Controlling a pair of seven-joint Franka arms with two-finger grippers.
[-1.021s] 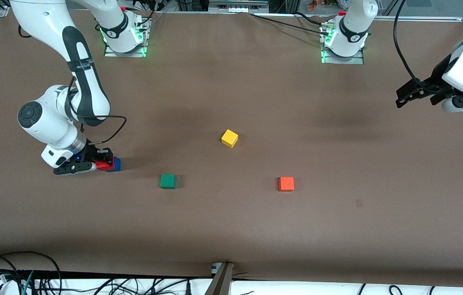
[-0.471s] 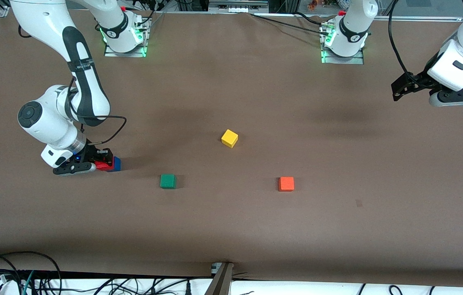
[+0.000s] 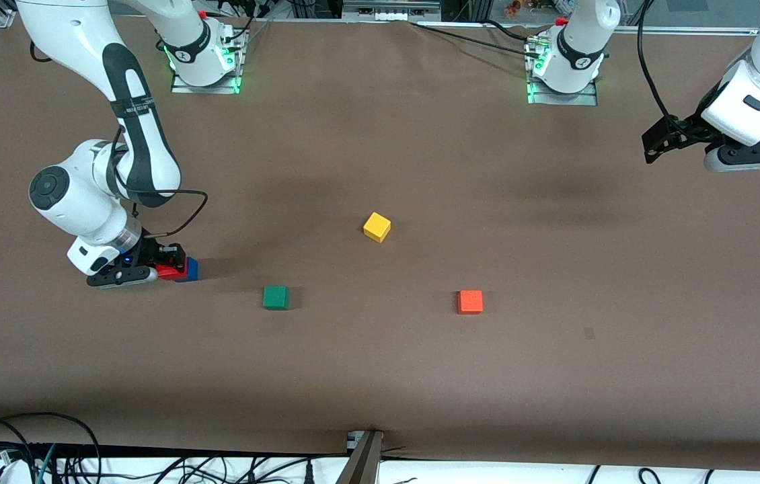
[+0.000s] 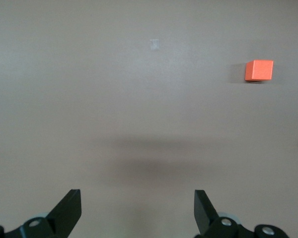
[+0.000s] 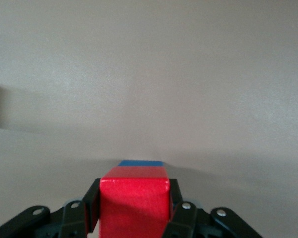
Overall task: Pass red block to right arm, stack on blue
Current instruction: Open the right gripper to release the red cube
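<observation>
Status of task, judged from the present views.

Right pincer (image 3: 166, 267): low at the right arm's end of the tabletop (image 3: 380, 376), pinching the red block (image 3: 168, 271). In the right wrist view the red block (image 5: 134, 204) sits squarely between the two black fingers (image 5: 91, 206), which press on its sides.

Blue block (image 3: 191, 269): in the same spot, touching the red one. In the right wrist view only a thin blue strip (image 5: 141, 162) shows past the red top face. Red appears to be on or against blue, but I cannot tell from these views whether it is fully seated and square.

Left pincer (image 3: 679, 142): up in the air over the left arm's end of the tabletop, spread wide, holding nothing. The left wrist view shows both fingertips (image 4: 68, 210) well apart with bare tabletop between them. This arm waits.

Judgement: red is in the right arm's grip and the left is empty. Placement on blue is at or near contact. Left to do: release, withdraw, and confirm the stack stands.

Other cubes untouched: green (image 3: 276, 297), yellow (image 3: 376, 226), orange (image 3: 470, 302).
</observation>
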